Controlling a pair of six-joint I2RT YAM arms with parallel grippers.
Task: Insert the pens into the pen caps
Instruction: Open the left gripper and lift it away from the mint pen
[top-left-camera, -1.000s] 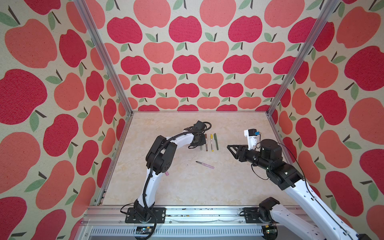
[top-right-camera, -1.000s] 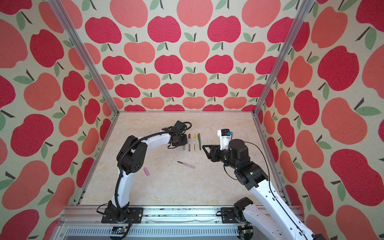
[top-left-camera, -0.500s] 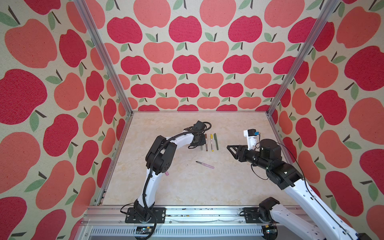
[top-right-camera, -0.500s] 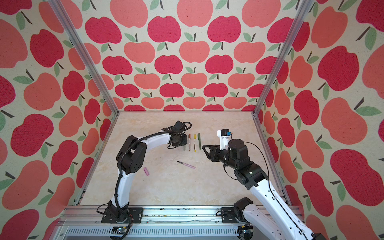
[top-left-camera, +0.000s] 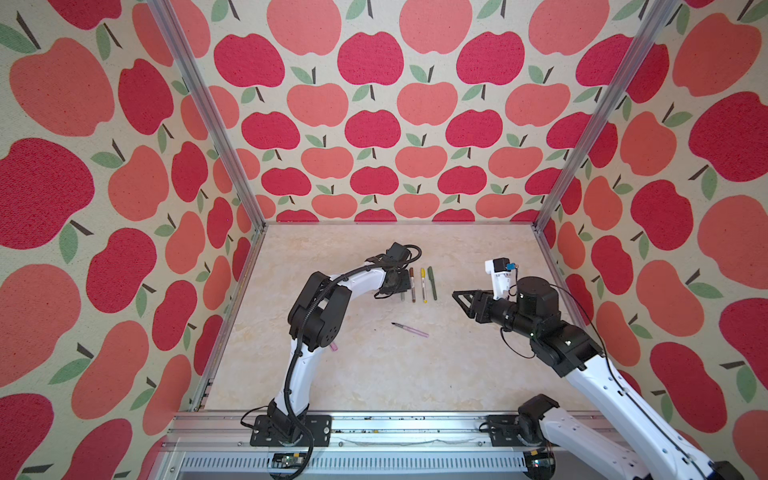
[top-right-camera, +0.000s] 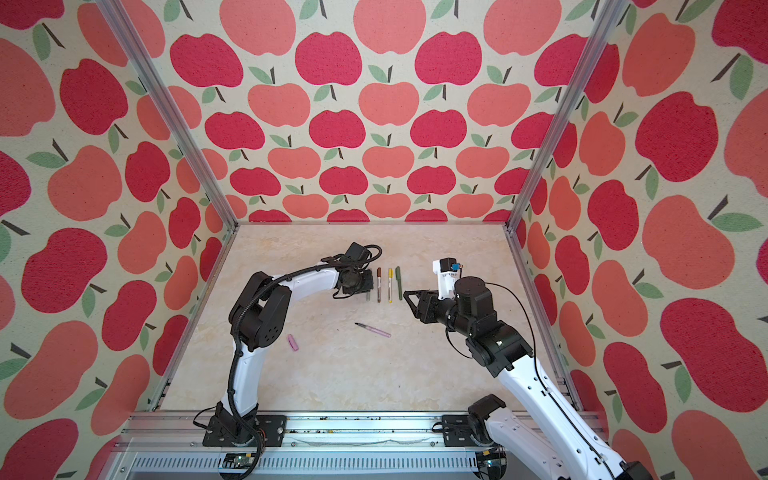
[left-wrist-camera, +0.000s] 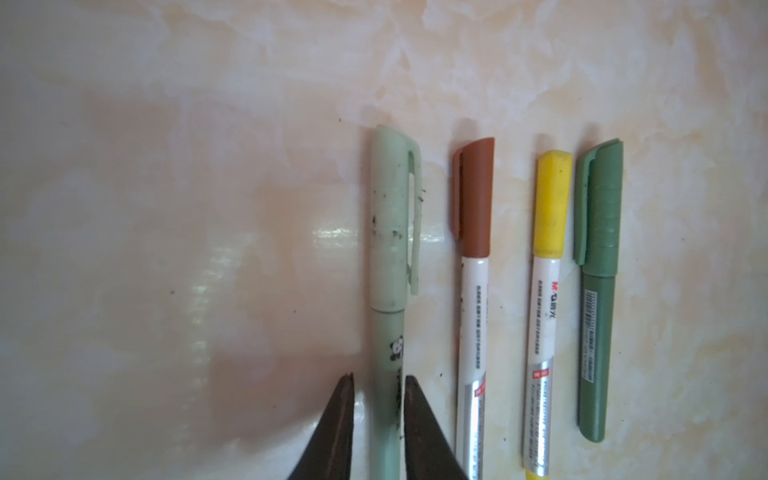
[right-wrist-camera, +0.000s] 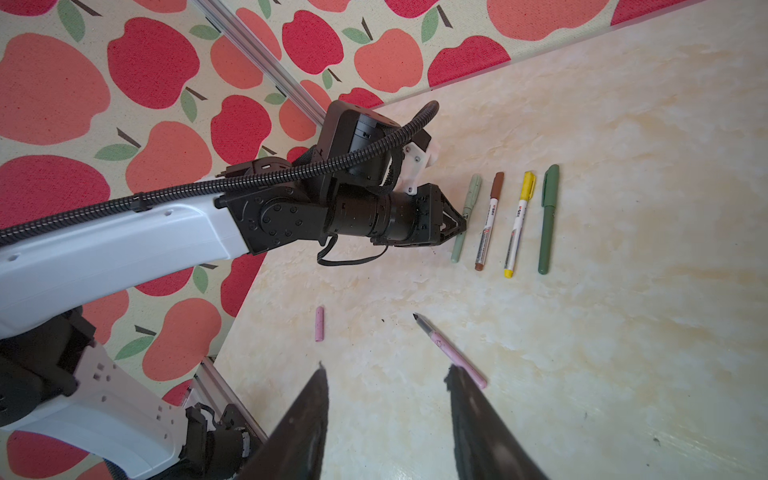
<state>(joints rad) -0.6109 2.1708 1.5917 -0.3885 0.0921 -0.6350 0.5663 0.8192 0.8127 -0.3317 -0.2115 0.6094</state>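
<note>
On the marbled table (top-left-camera: 374, 374), the right gripper (right-wrist-camera: 385, 369) hung wide apart and empty near the uncapped pink pen (right-wrist-camera: 451, 355), the left gripper (left-wrist-camera: 378, 375) stood slightly parted astride the capped pale green pen (left-wrist-camera: 388, 340), not clamping it, and the pink cap (right-wrist-camera: 319, 324) lay well apart.

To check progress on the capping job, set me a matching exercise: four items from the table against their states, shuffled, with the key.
Things:
1. pink cap
2. dark green pen
3. pale green pen
4. pink pen

States:
A. capped, between the fingertips of the left gripper
B. uncapped, lying alone
C. lying loose, no pen in it
D. capped, farthest in the row from the left gripper

Pairs: 1-C, 2-D, 3-A, 4-B
</note>
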